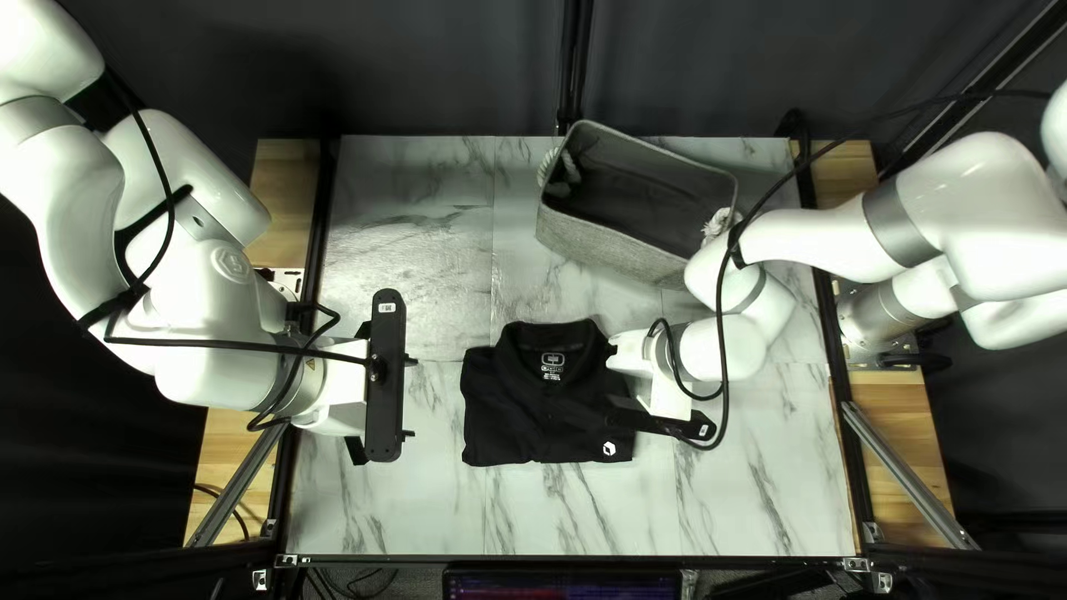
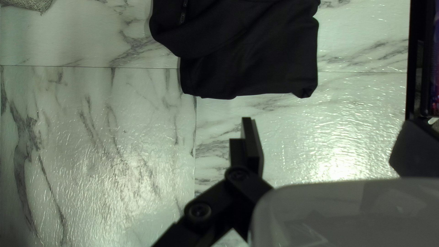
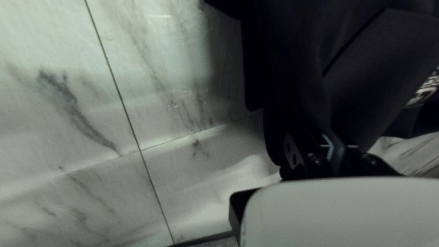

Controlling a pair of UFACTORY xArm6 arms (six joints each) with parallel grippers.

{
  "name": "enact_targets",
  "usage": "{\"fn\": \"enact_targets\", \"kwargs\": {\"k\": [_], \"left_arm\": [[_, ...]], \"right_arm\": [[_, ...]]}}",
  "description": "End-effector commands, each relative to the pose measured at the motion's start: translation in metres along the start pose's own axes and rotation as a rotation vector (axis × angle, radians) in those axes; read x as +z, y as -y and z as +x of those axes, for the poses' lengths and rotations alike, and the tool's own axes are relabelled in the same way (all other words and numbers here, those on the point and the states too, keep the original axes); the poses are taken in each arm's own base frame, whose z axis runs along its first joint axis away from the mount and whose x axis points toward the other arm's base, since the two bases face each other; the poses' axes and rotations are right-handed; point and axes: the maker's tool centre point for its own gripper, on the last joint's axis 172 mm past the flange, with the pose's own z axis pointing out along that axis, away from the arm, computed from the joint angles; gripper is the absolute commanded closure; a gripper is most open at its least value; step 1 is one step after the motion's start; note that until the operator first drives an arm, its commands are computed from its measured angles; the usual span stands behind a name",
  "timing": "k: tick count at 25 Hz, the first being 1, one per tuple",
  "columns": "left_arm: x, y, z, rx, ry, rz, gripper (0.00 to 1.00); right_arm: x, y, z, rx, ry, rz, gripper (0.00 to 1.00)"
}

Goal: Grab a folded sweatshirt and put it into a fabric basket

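See folded black cloth sweatshirt (image 1: 522,417) lying mid-desk, w/ R side pinched btwn black parallel fingers of R end effector (image 3: 336,146), pressed nearly together. On lift, could unfold or sag, bc gripped at one side only; could also slip, if only an outer layer is caught. If raised too little, could drag its far half. For support, might need black two-fingered L end effector (image 2: 329,146), spread wide, touching nothing, just off the opp. side. At open grey woven-fabric basket (image 1: 611,250), could snag rim or shove the whole thing, esp. w/ loose cloth hanging; could also hook thick white rope handle (image 1: 718,226), close by smooth white R arm (image 1: 911,211).

As for textures: matte, soft black cloth, roughly rectangular fold, rounded collar, small white marks. Coarse grey weave on basket, boxy w/ deep dark interior. Under all, glossy white marble-look desk (image 1: 422,500), grey veins, thin straight seams.
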Motion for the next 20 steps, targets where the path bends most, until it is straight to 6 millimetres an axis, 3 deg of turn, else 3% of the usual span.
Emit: {"fn": "enact_targets", "kwargs": {"k": [1,20], "left_arm": [[0.0,0.0,0.0,0.0,0.0,0.0,0.0],[0.0,0.0,0.0,0.0,0.0,0.0,0.0]], "right_arm": [[-0.001,-0.001,-0.003,0.012,0.012,0.012,1.0],[0.013,0.007,-0.007,0.018,0.018,0.043,1.0]]}}
